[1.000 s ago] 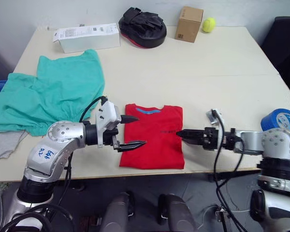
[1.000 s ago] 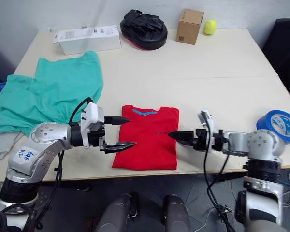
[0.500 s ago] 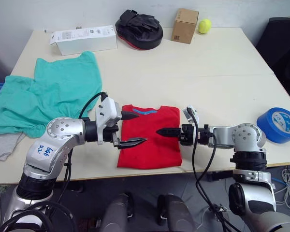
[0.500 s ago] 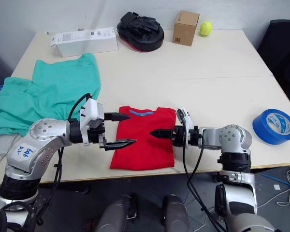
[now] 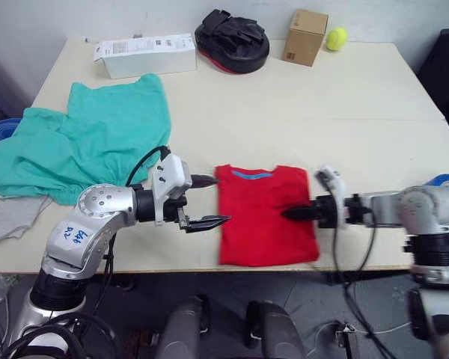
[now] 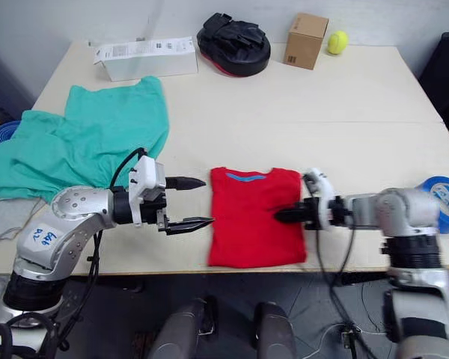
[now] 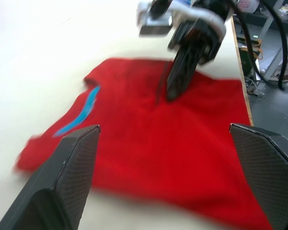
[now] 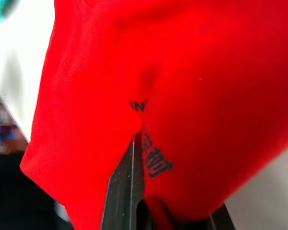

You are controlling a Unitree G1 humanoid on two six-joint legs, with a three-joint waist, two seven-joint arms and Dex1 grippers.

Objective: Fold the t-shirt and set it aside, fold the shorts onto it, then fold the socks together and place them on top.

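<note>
Bright red cotton t-shirt (image 5: 266, 213) folded flat near front edge of pale tabletop (image 5: 344, 112). Right tool (image 5: 290, 214) clamped on a fold by its chest print; left tool (image 5: 209, 200) spread apart, just beside shirt.

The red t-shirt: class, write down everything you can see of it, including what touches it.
The red t-shirt is soft cotton-looking fabric, folded into a compact rectangle near the table's front edge, blue inner collar facing away from the robot, small dark print on the chest. The right gripper, jaws shut, pinches a fold by the print. The left gripper hovers open beside its left edge.
</note>
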